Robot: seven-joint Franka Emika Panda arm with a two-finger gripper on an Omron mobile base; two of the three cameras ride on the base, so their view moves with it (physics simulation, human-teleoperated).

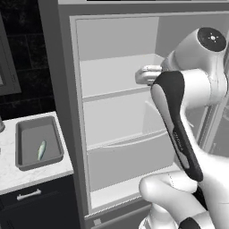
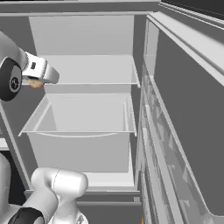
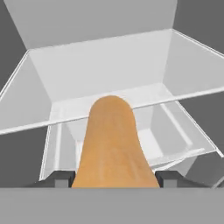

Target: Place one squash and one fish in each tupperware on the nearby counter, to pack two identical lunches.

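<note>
Gripper (image 3: 113,178) largely hidden behind arm; jaws clamped on orange squash (image 3: 113,144), above fridge shelf (image 3: 144,94).

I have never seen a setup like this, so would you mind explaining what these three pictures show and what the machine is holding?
This is a simulated kitchen with a white robot arm on a mobile base. Two pictures come from cameras on the base, behind the arm to its left and right; both look into an open fridge with pale shelves. The third comes from a camera on the hand, looking along the gripper. Its two dark fingers are closed on an orange-tan squash, which also peeks out beside the hand in the right base view. In the left base view, a grey tupperware sits on the white counter beside the fridge, with a fish inside it.
</note>
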